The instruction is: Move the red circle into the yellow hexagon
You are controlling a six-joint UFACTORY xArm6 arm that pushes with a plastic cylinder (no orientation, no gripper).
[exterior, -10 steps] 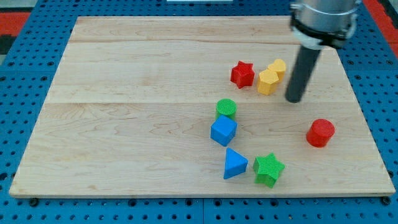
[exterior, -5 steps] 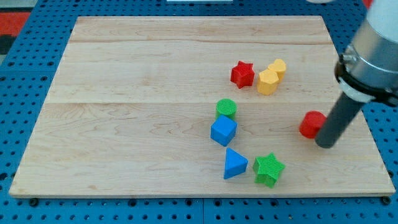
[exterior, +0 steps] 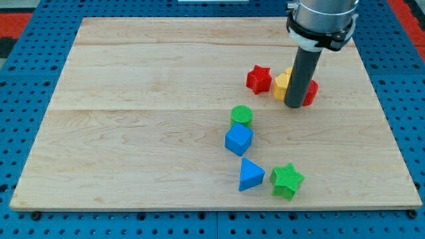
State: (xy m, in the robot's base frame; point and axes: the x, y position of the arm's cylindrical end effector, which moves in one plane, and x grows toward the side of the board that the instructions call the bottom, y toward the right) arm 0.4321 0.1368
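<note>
Where the worktop (exterior: pixel 133 133) comes nearest the view's bottom, a green star (exterior: pixel 287 180) sits w/ a blue triangle (exterior: pixel 250 174) just beside it on the view's left, a small gap between. Above those, a blue cube (exterior: pixel 238 139) and, touching or almost touching its upper edge, a green circle (exterior: pixel 242 115). All four lie well apart from the cluster farther up.

Farther up, towards the view's top right, four blocks bunch together w/ the rod in front of them. The red star (exterior: pixel 258 79) is at the view's left of the bunch, just beside the yellow hexagon (exterior: pixel 281 85). Only the hexagon's left part shows; the rod covers the rest. A scrap of a second yellow block peeks out above it, shape not clear. The red circle (exterior: pixel 309 92) shows as a sliver on the view's right of the rod, so it's v. close to the hexagon, but whether they touch can't be told: the rod hides the space between.

My tip (exterior: pixel 294 105) is on the worktop, right in front of that hidden space, between hexagon and red circle as seen. No jaws on this arm, just the rod, so nothing to report as apart or together.
</note>
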